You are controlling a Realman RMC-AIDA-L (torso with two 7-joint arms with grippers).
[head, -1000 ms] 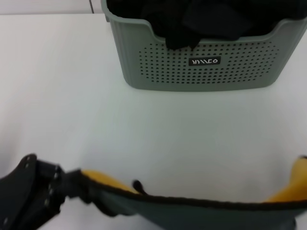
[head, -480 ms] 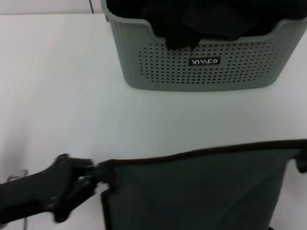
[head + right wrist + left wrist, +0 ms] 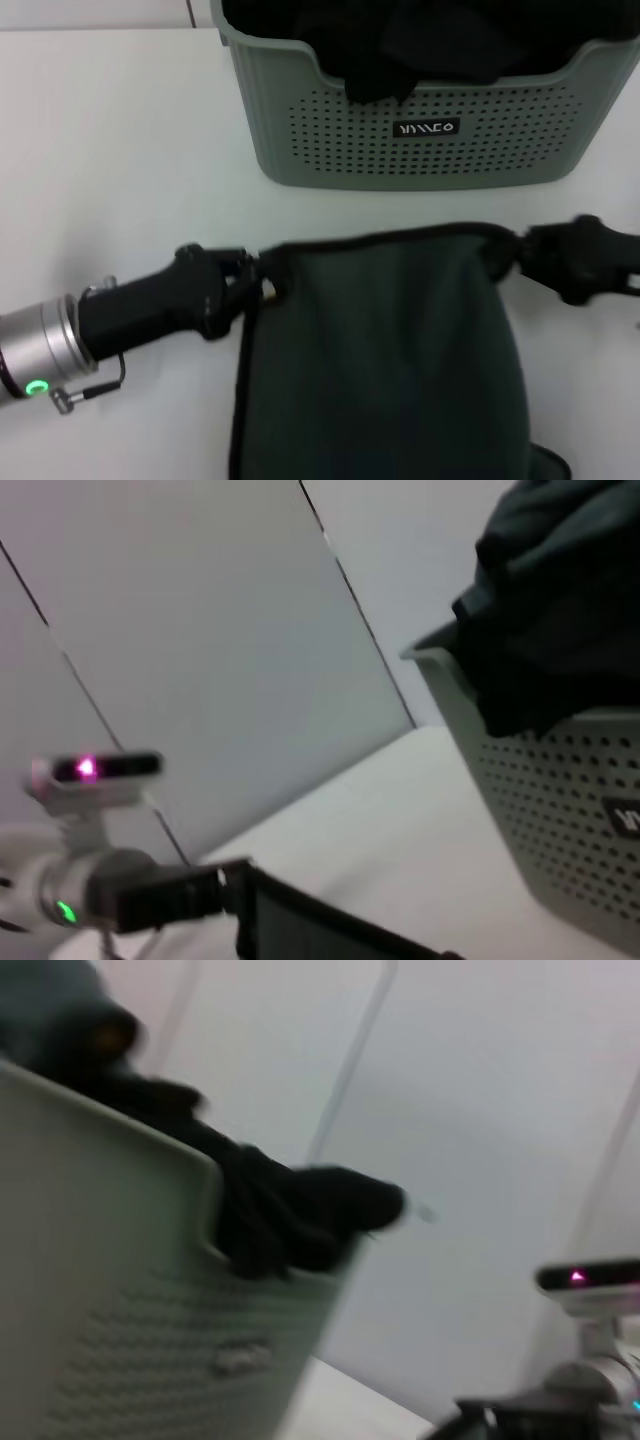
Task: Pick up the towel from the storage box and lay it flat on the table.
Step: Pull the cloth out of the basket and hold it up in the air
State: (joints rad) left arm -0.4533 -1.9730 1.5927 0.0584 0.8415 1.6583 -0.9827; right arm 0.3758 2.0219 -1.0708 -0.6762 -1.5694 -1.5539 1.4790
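The table (image 3: 120, 150) was a plain, smooth white surface that filled most of the head view. Behind it, in the wrist views, stood a pale grey wall with thin dark lines running across it.

The storage box (image 3: 420, 130) stood at the far side of the table. It was a sage-green plastic basket with rows of small round holes, a small black logo plate and a scooped rim. Black cloths (image 3: 400, 45) lay heaped inside it, and one fold hung over the scooped rim.

The towel (image 3: 380, 360) was out of the box, stretched between the two grippers in front of it and near its front wall. Its dark grey-green side faced up, soft and matte, with a black trimmed edge along the far side and the left side. The cloth hung down toward the near edge of the view.

The left gripper (image 3: 250, 280) was closed on the towel's left far corner. The right gripper (image 3: 520, 255) was closed on the right far corner. Both were black, and the left arm showed a silver ring with a green light.
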